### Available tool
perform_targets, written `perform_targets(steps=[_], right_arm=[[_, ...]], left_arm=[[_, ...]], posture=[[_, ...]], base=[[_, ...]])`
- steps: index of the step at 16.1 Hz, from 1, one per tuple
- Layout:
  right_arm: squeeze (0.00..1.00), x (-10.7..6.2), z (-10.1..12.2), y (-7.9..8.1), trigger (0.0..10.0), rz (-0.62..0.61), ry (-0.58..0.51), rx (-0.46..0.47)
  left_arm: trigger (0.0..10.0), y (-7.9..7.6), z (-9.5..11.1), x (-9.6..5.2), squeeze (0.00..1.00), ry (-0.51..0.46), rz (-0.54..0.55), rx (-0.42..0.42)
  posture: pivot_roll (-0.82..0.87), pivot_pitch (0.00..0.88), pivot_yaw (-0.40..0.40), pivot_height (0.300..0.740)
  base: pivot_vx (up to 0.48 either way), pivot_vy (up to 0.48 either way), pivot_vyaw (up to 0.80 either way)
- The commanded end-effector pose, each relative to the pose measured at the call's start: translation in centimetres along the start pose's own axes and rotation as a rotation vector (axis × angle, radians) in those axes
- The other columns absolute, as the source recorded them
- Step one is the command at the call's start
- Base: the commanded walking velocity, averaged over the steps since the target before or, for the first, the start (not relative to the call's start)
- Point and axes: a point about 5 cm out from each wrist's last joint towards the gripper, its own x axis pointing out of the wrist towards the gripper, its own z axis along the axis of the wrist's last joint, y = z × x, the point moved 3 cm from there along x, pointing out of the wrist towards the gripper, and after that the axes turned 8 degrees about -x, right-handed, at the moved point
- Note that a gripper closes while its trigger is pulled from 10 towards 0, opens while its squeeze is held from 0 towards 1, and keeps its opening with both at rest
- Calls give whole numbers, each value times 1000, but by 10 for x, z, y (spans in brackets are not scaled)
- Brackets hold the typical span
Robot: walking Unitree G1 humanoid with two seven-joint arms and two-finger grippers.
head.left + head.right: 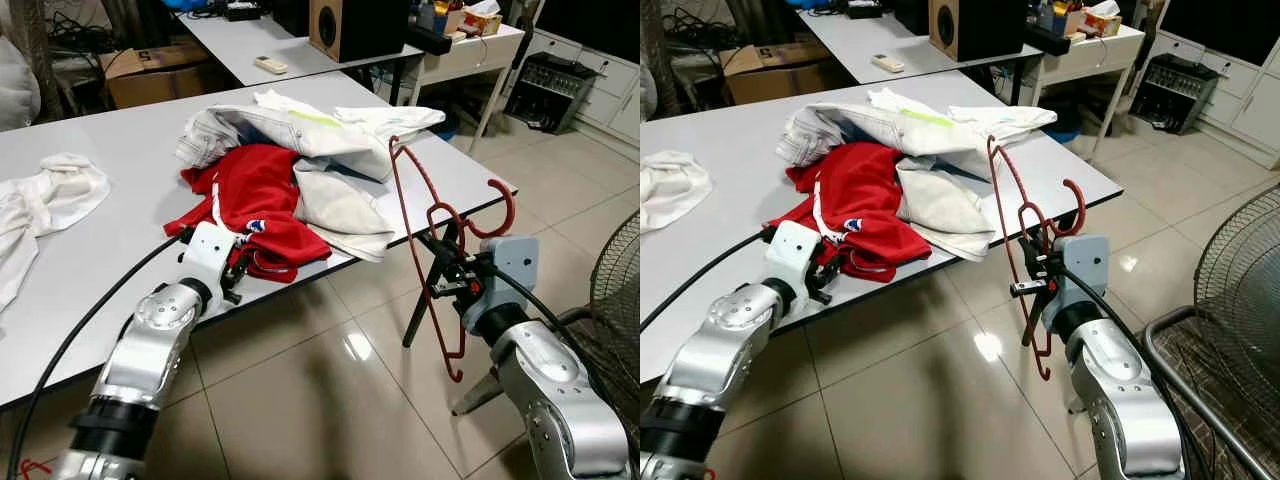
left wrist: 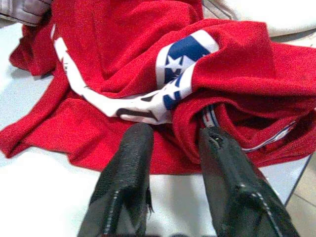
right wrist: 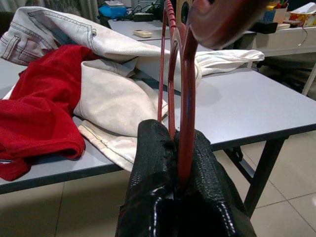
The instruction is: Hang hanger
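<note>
So, you are only partway in. Your right gripper (image 1: 452, 268) already has the hanger (image 1: 425, 235): the right wrist view shows both black fingers (image 3: 153, 163) pressed together on its red wire, and the head views show it held off the tabletop (image 1: 120, 150), past the near right corner, with the hook curling up beside the wrist and the long frame hanging toward the tiled floor (image 1: 330, 380). That part, the pickup, looks done.

Your left gripper (image 2: 170, 143) is down at the tabletop's near edge, right against the red shirt (image 1: 255, 205). Its fingers stand a little apart, tips at the shirt's folded hem; one tip seems tucked by the fold, but nothing is pinched between them as far as you can see.

Behind the shirt lies a heap of white clothes (image 1: 320, 150), and a white cloth (image 1: 45, 195) sits well apart on the left.

What is left, by my reading: no rail or hook to hang from is in sight, so you would have to find one. If the shirt is meant to go on the hanger first, that is not started either; the two are well apart.
</note>
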Motion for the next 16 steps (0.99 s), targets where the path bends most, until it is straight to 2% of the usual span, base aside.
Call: perform_targets(steps=[1, 4, 5, 6, 7, 9, 14, 16], right_arm=[[0, 0, 6, -1, 10000, -8, -19, -4], [0, 0, 6, -1, 10000, -8, -20, -2], [0, 0, 7, -1, 10000, -8, -20, -3], [0, 0, 7, -1, 10000, -7, -21, -3], [0, 0, 7, -1, 10000, -8, -21, -3], [0, -1, 7, -1, 10000, -10, -22, -1], [0, -1, 8, 2, 10000, 5, -29, 2], [0, 0, 10, 2, 10000, 13, -40, 13]], left_arm=[[4157, 2, 5, 1, 0, -11, 3, -4], [3608, 1, 5, 8, 0, -16, 3, -41], [3294, 2, 5, 9, 0, -17, 7, -43], [2392, 2, 5, 10, 0, -16, 10, -43], [2392, 3, 5, 11, 0, -16, 11, -43], [0, 4, 3, 14, 0, -11, 13, -44], [0, 3, 4, 19, 0, -26, -10, -82], [0, 3, 7, 17, 0, -46, -45, -125]], posture=[[-170, 0, 3, 740], [-171, 0, 4, 740], [-174, 0, 5, 740], [-174, 0, 6, 740], [-174, 0, 6, 740], [-175, 0, 8, 740], [-176, 0, 11, 740], [-172, 0, 10, 740]], base=[[0, 0, 0], [0, 0, 0], [0, 0, 0], [0, 0, 0], [0, 0, 0], [0, 0, 0], [0, 0, 0], [0, 0, 0]])
